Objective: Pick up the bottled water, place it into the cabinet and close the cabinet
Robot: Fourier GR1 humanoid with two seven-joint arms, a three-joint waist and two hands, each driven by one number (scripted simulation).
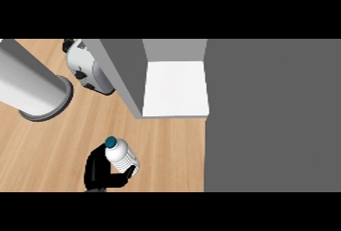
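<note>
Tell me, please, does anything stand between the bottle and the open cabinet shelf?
Nothing visible does. The left hand holds the bottle over bare counter, and the stretch up to the white shelf shows only wood. The toaster and grey cylinder stand off to the left.

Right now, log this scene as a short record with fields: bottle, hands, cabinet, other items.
bottle: bottled water, white with a teal cap, held over the wooden counter
left hand: left hand, fingers curled round the bottle
right hand: not in view
cabinet: cabinet open, white shelf showing with nothing on it; grey door swung out at the right
task state: bottle not yet in the cabinet
other items: grey cylinder on a round base at left; white and black appliance beside the cabinet
</note>
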